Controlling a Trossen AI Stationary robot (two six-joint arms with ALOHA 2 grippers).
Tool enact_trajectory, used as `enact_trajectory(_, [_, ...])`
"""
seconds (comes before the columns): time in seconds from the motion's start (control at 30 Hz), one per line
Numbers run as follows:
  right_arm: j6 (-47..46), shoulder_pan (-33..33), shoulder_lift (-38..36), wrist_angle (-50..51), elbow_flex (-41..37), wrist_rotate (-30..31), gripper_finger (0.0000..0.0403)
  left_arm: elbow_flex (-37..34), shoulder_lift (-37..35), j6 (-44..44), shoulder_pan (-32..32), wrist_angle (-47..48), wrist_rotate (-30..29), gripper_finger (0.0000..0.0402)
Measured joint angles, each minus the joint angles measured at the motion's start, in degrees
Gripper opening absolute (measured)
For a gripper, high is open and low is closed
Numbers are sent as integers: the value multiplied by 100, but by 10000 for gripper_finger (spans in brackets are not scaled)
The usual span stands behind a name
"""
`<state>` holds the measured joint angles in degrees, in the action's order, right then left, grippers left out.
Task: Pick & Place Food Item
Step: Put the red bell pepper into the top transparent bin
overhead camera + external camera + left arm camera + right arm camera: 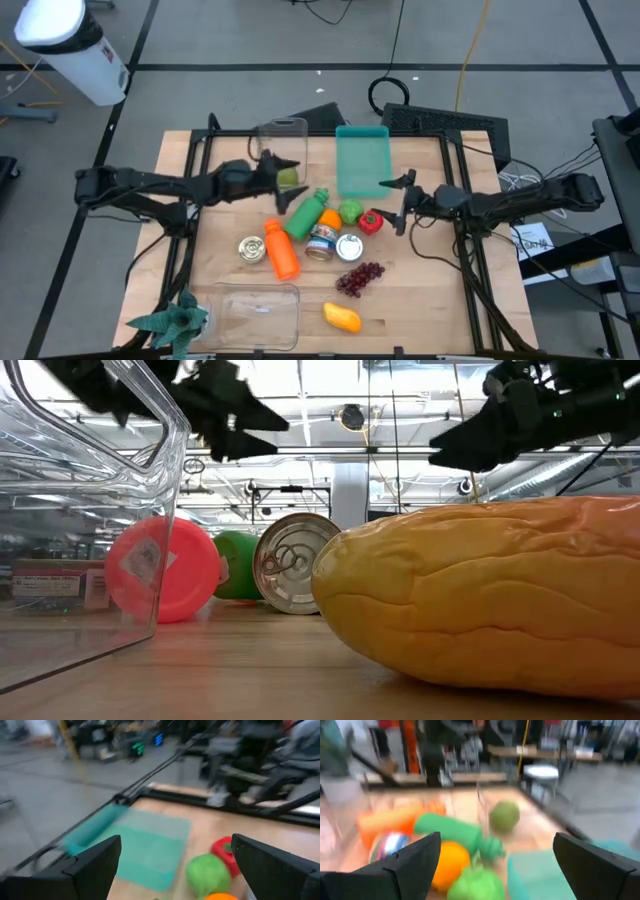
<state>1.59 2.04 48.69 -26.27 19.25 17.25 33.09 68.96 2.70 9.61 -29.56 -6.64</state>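
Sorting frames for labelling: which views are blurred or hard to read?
Both wrist views are motion-smeared; the left wrist still shows the teal plastic tray. The low view is crowded by the yellow-orange mango-like fruit, with bright ceiling lights behind. The high view is sharp.

1. No text, brand, number or sign can be read anywhere in these views.
2. The small can among the food on the table carries a coloured printed label, but its lettering is too small to make out.
3. The pink round lid in the low view bears a pale sticker whose print is illegible.
4. A white paper sheet lying off the right edge of the table shows dark marks that cannot be read.
5. The white bin on the floor at the far left has a few small dark specks, not legible as writing.
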Motion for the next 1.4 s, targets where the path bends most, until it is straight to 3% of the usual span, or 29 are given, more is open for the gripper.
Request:
enact_trajectory(0.17, [-410,510,-115,1864,342,651,368,-854,-515,319,-4,-467,266,380])
enact_trajectory(0.27, [-1083,815,-184,2381,364,650,368,-1088,-910,341,-83,-506,333,374])
enact_trajectory(0.4, [-1999,1165,-113,2741,161,680,368,-1197,-1462,-97,-222,-542,866,370])
enact_trajectory(0.57, [-2547,1463,140,2020,-403,924,368,-1201,-1771,-223,-304,-536,962,378])
enact_trajectory(0.73, [-2162,1605,463,677,-959,1420,368,-1203,-1774,-82,-304,-521,960,386])
enact_trajectory(0.83, [-2049,1604,688,-11,-1217,1417,368,-1203,-1742,125,-302,-494,960,387])
enact_trajectory(1.4, [-2020,1596,2498,-2410,-1293,1273,368,-1206,-1719,553,-302,-492,960,380])
